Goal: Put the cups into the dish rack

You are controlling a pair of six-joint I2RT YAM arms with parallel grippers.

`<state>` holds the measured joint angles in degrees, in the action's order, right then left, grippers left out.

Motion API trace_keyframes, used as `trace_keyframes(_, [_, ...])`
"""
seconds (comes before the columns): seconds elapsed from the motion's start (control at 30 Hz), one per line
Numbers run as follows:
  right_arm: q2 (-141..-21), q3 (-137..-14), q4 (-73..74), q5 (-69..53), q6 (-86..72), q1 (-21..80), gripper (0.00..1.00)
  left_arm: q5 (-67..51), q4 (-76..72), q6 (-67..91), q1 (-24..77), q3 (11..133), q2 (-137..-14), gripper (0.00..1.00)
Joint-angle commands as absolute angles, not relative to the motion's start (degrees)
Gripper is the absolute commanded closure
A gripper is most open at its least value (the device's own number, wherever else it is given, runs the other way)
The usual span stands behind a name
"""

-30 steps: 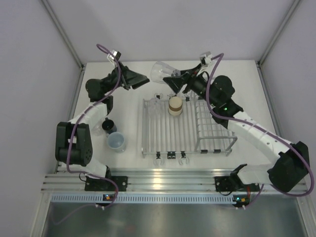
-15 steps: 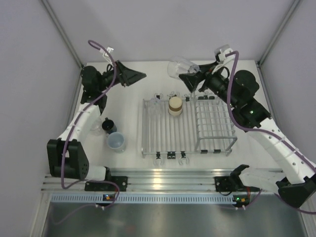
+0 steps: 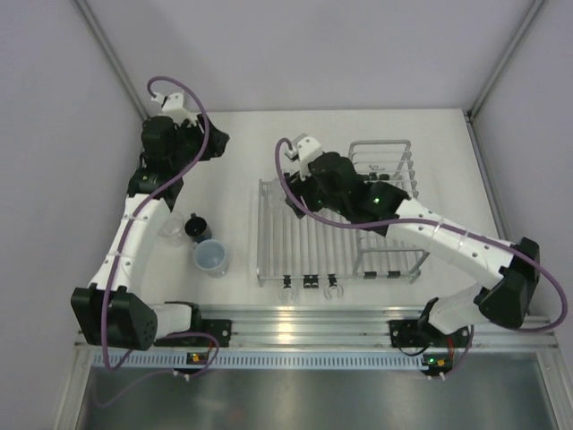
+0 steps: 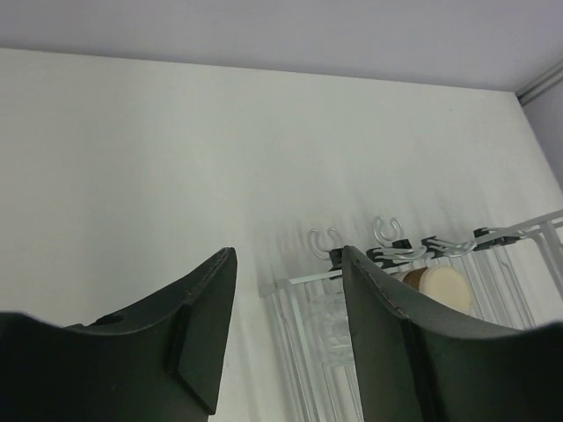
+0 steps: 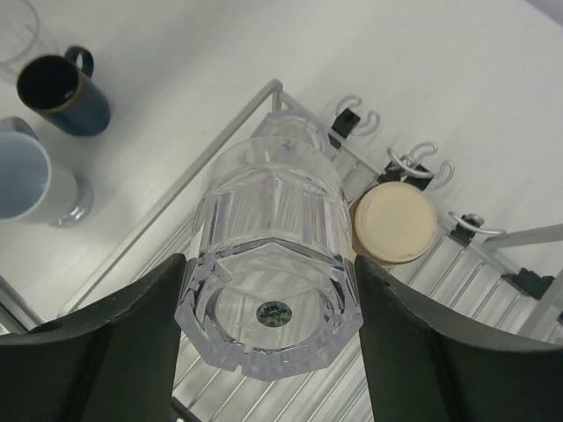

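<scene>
Clear cup (image 5: 268,255) inside right hand (image 5: 268,281), above dish rack (image 5: 176,191)

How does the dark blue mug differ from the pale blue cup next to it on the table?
The dark blue mug is dark and has a handle; the pale blue cup is light and shows no handle. The mug's mouth is narrower than the cup's. Both stand upright, mouth up, on the table left of the dish rack, not yet loaded.
</scene>
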<state>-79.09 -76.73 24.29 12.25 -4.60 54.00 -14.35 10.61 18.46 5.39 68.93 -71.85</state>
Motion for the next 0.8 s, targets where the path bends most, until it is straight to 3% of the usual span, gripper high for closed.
trace_keyframes(0.0, [-82.0, -82.4, 30.1, 19.2, -5.0, 57.8, 1.00, -8.8, 13.3, 14.7, 5.4, 70.9, -71.3, 0.43])
trace_keyframes(0.37, [-92.5, -86.7, 37.6, 19.2, -8.4, 64.4, 1.00, -8.7, 14.3, 14.5, 5.3, 71.7, -71.8, 0.43])
trace_keyframes(0.77, [-104.3, -95.2, 42.2, 18.3, -8.8, 65.0, 1.00, -8.4, 14.6, 14.2, 5.2, 71.8, -71.6, 0.42])
